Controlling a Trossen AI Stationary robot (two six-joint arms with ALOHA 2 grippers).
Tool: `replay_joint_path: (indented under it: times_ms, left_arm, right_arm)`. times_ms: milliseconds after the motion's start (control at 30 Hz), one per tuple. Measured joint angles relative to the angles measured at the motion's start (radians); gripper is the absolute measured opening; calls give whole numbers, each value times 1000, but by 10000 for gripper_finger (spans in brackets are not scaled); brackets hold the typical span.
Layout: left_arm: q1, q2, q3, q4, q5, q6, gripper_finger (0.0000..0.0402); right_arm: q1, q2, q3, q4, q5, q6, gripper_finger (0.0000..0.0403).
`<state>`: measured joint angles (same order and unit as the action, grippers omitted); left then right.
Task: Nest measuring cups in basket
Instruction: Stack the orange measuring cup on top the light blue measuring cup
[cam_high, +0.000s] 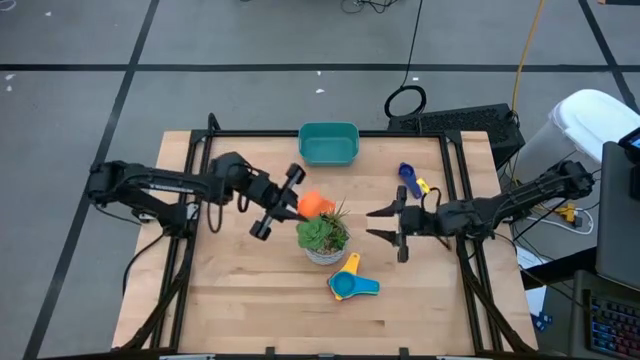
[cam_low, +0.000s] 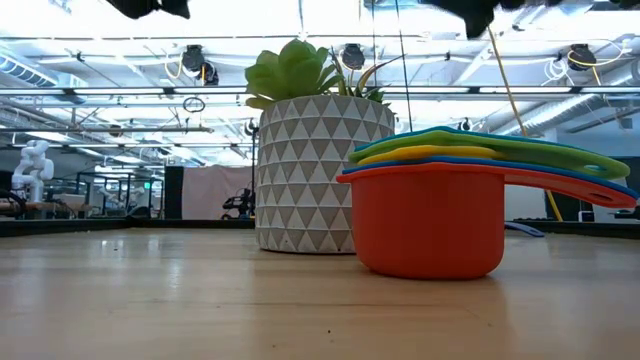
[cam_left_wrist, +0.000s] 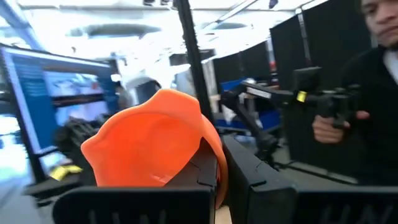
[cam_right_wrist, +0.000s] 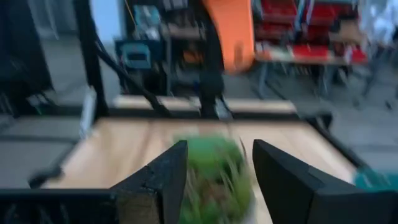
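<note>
Wooden tabletop filled the frame's middle; the teal basket sat at its upper edge. An orange measuring cup was clamped in the left gripper at centre; the right gripper was held agape, empty, right of the potted succulent. Nested cups lay below it.

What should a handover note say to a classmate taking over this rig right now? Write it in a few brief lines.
Left gripper: shut on an orange measuring cup, held above the table beside the potted succulent.
Right gripper: open, empty, on the succulent's other side.
Teal basket: at the table's far edge, nothing in it.
Nested stack of cups: on the table near the plant. Blue cup: lying apart near the right arm.
Done: part of the set nested, one cup picked up.
Left: get every cup nested in the basket.
</note>
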<state>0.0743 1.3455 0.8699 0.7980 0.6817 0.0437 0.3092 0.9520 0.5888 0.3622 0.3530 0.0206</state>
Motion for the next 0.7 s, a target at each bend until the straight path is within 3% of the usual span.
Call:
replay_joint_path:
  times_ms: [267, 367, 533, 700]
  left_arm:
    - [-38, 148, 25, 154, 69, -64, 8]
    - [-52, 184, 75, 148, 86, -74, 8]
    - [-65, 243, 141, 137, 138, -91, 8]
    - [-64, 273, 155, 125, 139, -99, 8]
  right_arm:
    - [-37, 112, 0, 173, -69, 47, 173]
    - [-46, 171, 0, 245, -74, 53, 173]
    - [-62, 227, 0, 375, -174, 50, 173]
    - [-66, 230, 0, 405, -175, 53, 173]
